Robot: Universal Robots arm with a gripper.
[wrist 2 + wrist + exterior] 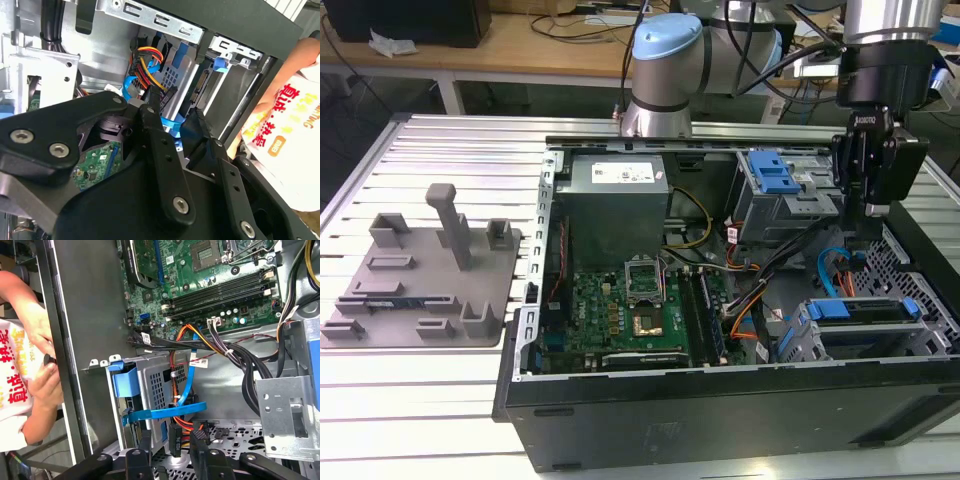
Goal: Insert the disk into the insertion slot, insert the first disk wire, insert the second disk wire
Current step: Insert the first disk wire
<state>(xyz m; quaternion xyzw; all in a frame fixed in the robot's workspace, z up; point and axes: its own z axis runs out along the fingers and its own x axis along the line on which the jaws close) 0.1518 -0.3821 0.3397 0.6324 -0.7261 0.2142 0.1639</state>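
The disk's blue carrier frame (122, 382) shows at the end of the grey perforated insertion slot (157, 385), so the disk sits inside it; in the exterior view the slot (865, 335) is at the case's near right corner. A flat blue wire (170, 412) crosses the cage's side. A black connector (175, 437) on red, yellow and orange wires hangs just below that. My gripper (171, 439) is open, its fingers (150, 112) straddling that connector and the blue wire (170, 127). In the exterior view the gripper (870, 208) hovers above the case's right side.
A person's hands (42, 365) show beyond the case's outer wall beside the slot. The larger bay with a blue latch (775, 180), the motherboard (640, 310) and the power supply (615, 190) occupy the case. A grey fixture plate (420, 285) lies at the exterior view's left.
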